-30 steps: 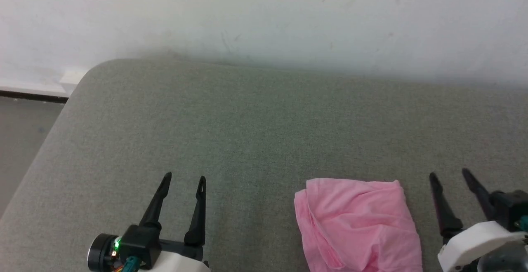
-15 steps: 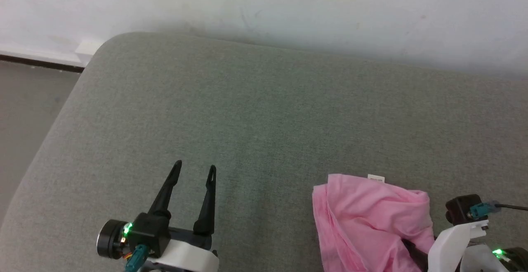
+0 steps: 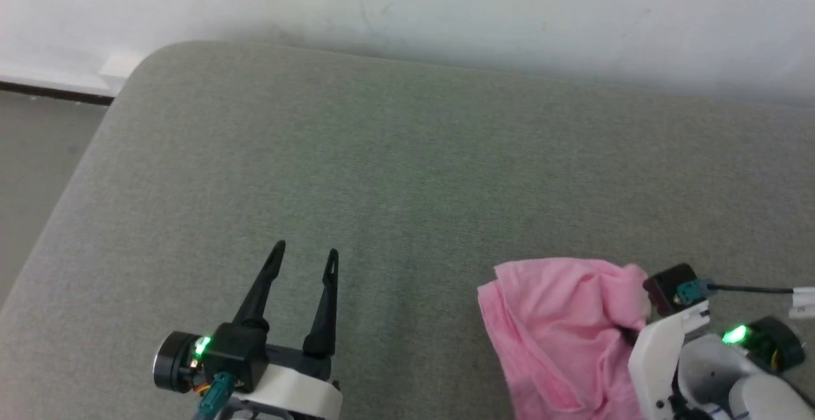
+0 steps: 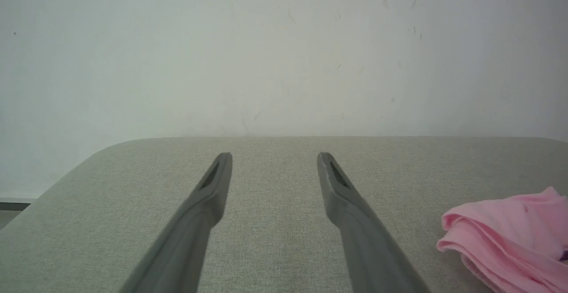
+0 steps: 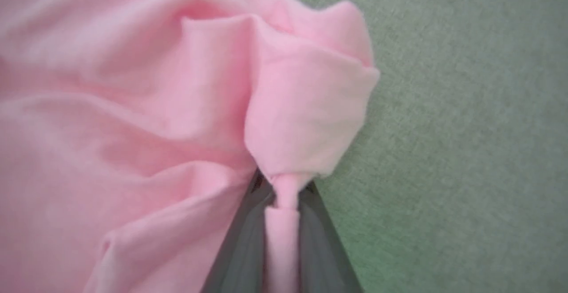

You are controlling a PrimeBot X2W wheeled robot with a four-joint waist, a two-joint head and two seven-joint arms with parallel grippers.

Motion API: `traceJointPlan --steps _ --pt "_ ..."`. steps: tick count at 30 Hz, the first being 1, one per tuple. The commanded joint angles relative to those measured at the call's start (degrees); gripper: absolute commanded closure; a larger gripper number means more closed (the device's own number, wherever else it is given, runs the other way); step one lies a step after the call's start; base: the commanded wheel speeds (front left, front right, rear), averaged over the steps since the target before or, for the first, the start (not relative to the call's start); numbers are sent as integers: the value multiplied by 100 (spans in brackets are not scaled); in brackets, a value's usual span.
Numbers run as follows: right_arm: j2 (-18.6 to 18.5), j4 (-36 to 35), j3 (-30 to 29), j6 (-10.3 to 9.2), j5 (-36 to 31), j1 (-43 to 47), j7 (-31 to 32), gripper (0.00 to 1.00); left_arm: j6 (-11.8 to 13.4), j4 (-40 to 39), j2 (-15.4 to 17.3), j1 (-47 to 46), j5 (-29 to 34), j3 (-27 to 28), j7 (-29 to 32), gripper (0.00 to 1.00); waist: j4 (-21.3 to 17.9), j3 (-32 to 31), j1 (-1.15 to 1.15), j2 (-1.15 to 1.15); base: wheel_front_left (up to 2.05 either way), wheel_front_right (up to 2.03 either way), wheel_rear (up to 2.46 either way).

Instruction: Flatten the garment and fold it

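The garment (image 3: 554, 318) lies in a crumpled heap near the front right of the grey-green, fabric-covered worktop (image 3: 382, 153), in the lower right of the head view. Its pink cloth is doubled over on itself, with loose layers stacked along its left edge and deep creases across the top. No leg or waistband can be picked out.

The right tool (image 5: 284, 186) is clamped on the garment. In the right wrist view its two dark fingers pinch a narrow roll of pink cloth between them, and a puffed fold of the fabric stands just beyond the tips. In the head view that grip sits at the heap's right side, with the fingers buried in the cloth.

The left tool (image 3: 305, 249) hangs over bare worktop well to the left of the garment, its fingers apart and holding nothing. They point toward the pale wall (image 3: 446, 0) behind.

The task looks to be at its very start. A first hold on one edge is in place, but the garment is not spread out at all. Flattening is left to do: likely drawing the cloth open, perhaps with the left tool taking another edge. No fold has been made.
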Motion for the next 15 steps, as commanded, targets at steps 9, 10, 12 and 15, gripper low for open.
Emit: traceJointPlan --steps 9,10,12,15 --pt "-1556 -404 691 -16 -457 -1116 -43 100 -37 -99 -46 -472 109 -155 -27 0 -1332 505 0 0 0 0 0" --pt "-1749 -401 738 -16 -427 -1229 -52 100 -49 -103 -44 -544 128 -167 -27 0 -1446 597 0 0 0 0 0" --pt "-2138 -332 823 -16 -351 -1427 -89 100 -70 -117 -26 -700 165 -176 -27 0 -1659 810 0 0 0 0 0" --pt "-2686 -81 910 -16 -189 -1647 -310 100 -118 -119 7 -951 215 -211 -27 0 -1847 1094 0 0 0 0 0"
